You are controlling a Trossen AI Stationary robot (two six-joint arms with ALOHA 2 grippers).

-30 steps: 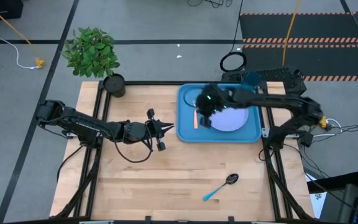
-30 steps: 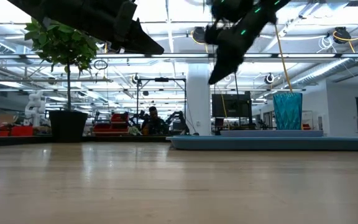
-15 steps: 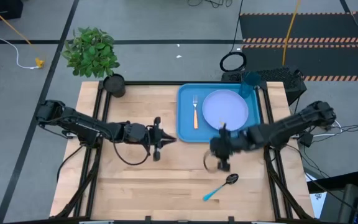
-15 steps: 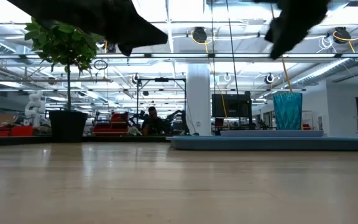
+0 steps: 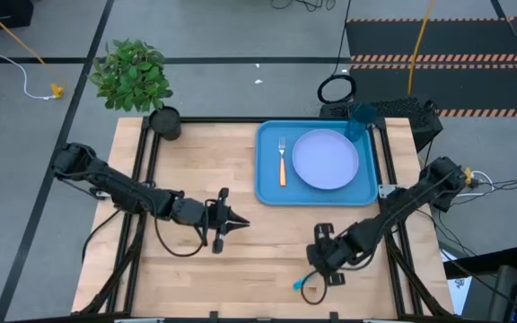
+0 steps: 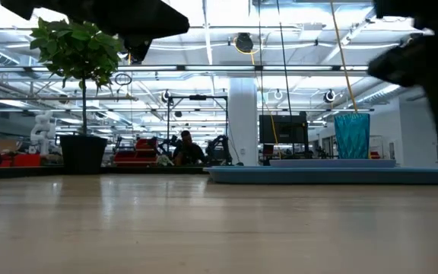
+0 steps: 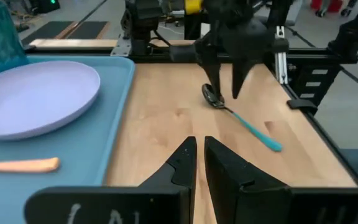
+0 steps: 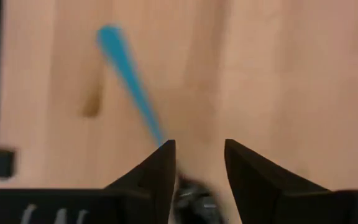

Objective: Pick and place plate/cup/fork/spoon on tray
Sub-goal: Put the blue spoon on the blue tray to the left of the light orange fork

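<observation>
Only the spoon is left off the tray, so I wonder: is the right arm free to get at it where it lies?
Probably yes. The right gripper hangs open right over the spoon, which lies alone on bare table, its bowl showing between the fingers in the right wrist view. The left gripper stands well aside.

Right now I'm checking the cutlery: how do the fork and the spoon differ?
The fork has an orange handle; the spoon has a light blue one. The fork lies on the blue tray beside the plate; the spoon lies on the bare table, under the right tool. Both are slim and lie flat.
</observation>
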